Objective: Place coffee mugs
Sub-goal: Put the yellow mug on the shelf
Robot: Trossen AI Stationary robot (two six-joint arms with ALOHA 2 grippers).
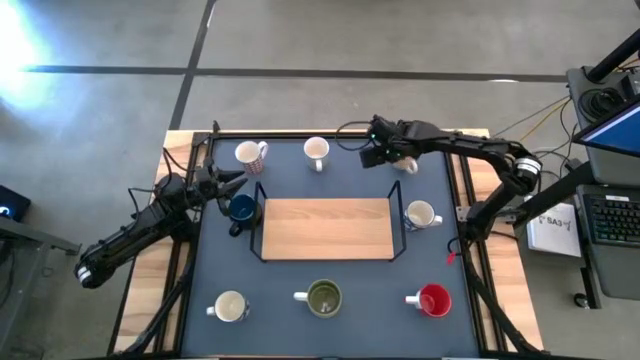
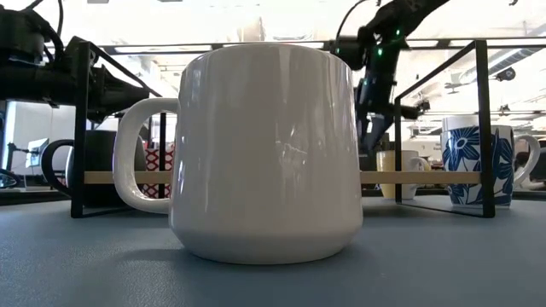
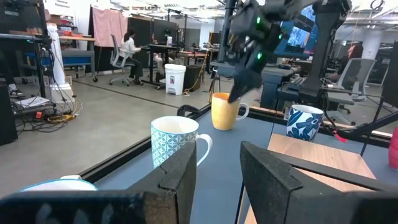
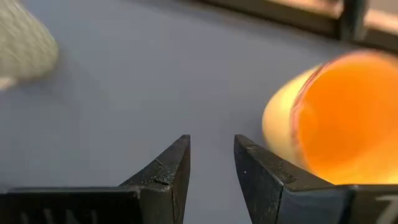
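Several coffee mugs stand upright on the dark mat around a wooden rack (image 1: 325, 228). The orange mug (image 1: 408, 164) stands at the far right, its glowing inside showing in the right wrist view (image 4: 339, 127). My right gripper (image 4: 211, 163) hangs open, slanting down over the mat just beside this mug, with nothing between its fingers. My left gripper (image 3: 217, 169) waits open and level at the left, near the dark blue mug (image 1: 242, 208) and the white mug with reddish markings (image 1: 250, 153).
Other mugs: white (image 1: 316, 150) at the far edge, blue-flowered (image 1: 420, 215) right of the rack, red (image 1: 433, 299), olive green (image 1: 323, 297) and white (image 1: 230, 306) along the near edge. The rack's black frame posts (image 1: 398, 190) rise close to my right gripper.
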